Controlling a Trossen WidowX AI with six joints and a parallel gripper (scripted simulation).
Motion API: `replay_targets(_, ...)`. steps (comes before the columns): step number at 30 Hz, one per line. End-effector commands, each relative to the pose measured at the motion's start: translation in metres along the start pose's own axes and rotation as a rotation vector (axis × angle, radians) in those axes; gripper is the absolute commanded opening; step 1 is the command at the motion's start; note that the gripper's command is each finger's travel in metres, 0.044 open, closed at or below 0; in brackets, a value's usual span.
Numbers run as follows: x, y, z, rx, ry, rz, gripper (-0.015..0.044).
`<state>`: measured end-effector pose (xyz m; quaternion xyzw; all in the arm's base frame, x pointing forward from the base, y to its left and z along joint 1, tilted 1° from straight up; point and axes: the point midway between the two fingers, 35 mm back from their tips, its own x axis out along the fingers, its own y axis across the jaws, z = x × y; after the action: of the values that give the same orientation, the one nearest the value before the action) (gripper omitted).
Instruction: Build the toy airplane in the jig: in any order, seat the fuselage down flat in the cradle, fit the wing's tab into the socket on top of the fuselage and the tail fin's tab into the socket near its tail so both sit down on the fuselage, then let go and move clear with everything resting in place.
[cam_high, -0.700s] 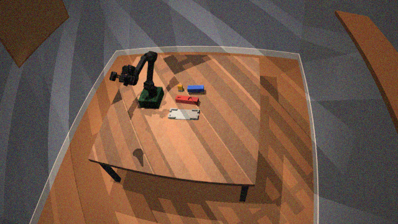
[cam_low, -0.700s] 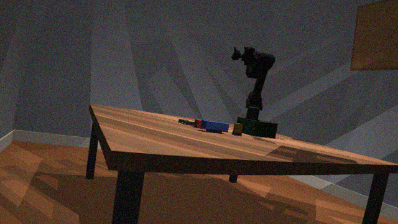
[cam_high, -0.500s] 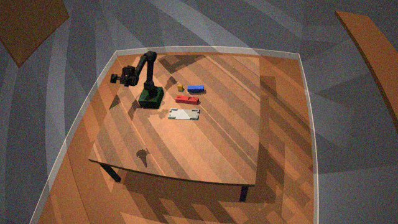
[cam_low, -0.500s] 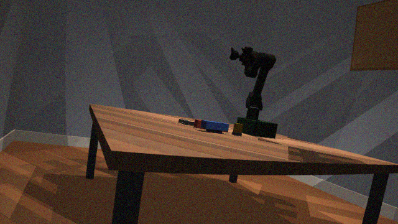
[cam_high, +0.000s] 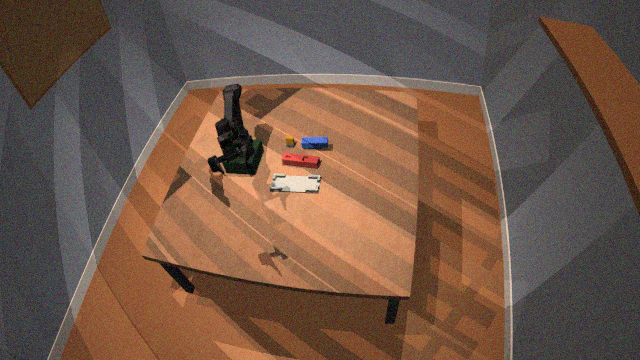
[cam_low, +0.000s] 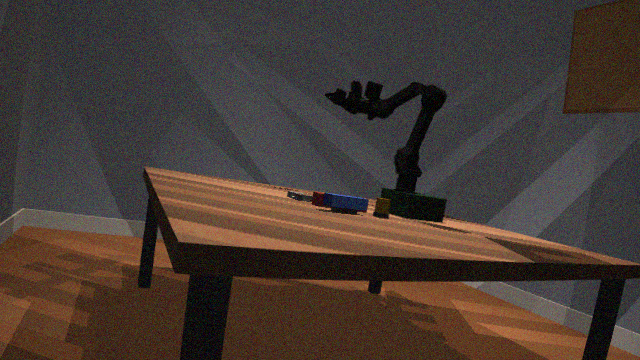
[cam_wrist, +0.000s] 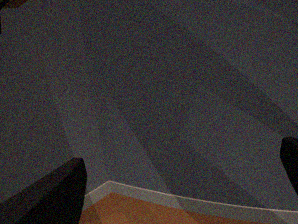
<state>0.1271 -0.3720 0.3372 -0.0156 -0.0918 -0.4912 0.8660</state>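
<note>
The white jig lies on the table; nothing sits in its cradle. The red fuselage lies beside it, with dark socket openings on top. The blue wing lies beyond the fuselage. The small yellow tail fin stands by the wing's end, on the robot base's side. My gripper is open and empty, raised high above the table and away from all parts. Its fingers are hard to separate in the top view. The parts are not in the wrist view.
The dark green robot base stands on the wooden table close to the parts. The wrist view shows the wall and a strip of floor. Striped shadows cross the table.
</note>
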Motion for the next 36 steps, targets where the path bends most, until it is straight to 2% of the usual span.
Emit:
replay_targets(1, 0.013, 0.042, -0.041, 0.070, 0.171, 0.080, 0.0440)
replay_targets(5, 0.013, 0.098, -0.085, 0.109, 0.375, 0.180, 0.0440)
replay_targets(10, -0.010, 0.168, -0.135, 0.105, 0.635, 0.306, 0.0440)
replay_targets(15, -0.056, 0.230, -0.176, 0.039, 0.893, 0.429, 0.0440)
replay_targets(20, -0.119, 0.276, -0.206, -0.090, 1.138, 0.544, 0.0440)
replay_targets(25, -0.197, 0.302, -0.223, -0.307, 1.373, 0.640, 0.0440)
replay_targets(30, -0.272, 0.304, -0.227, -0.587, 1.566, 0.738, 0.0440)
replay_targets(32, -0.289, 0.302, -0.226, -0.665, 1.608, 0.761, 0.0440)
replay_targets(36, -0.291, 0.301, -0.226, -0.676, 1.614, 0.764, 0.0440)
